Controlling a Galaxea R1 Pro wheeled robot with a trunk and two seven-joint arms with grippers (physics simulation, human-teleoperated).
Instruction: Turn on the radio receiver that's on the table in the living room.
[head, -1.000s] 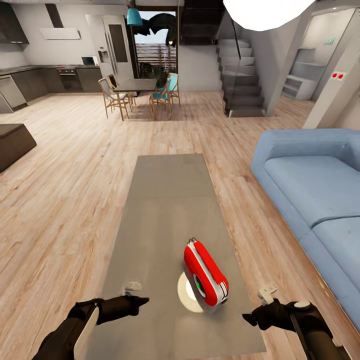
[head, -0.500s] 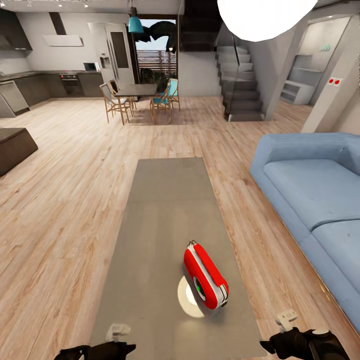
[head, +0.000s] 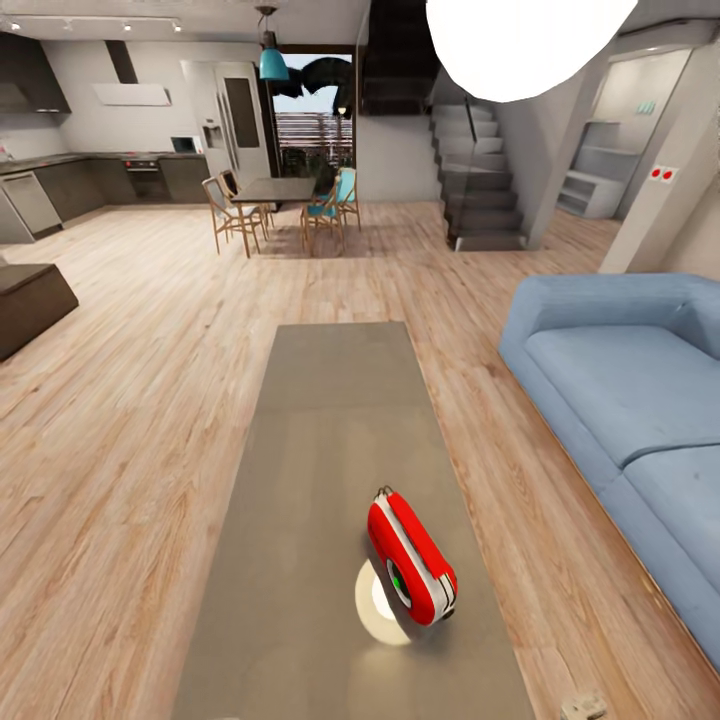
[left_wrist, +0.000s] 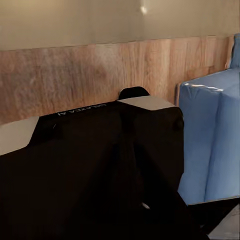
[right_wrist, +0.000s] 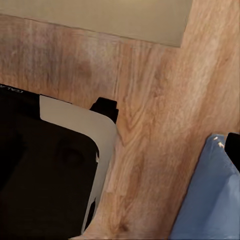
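Resting radio receiver (head: 411, 568) on table (head: 320, 450)

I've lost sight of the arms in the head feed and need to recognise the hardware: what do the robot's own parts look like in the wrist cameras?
In the left wrist view, the robot's body is glossy black casing with a white panel and faint lettering. In the right wrist view, the robot's body is black with a rounded white edge plate and a small black tab.

Left wrist view: black robot body panel (left_wrist: 100, 170) with white edge trim in close foreground, lettering on upper edge. Right wrist view: black panel (right_wrist: 42, 170) with white rounded border. Finger positions not discernible in either wrist view.
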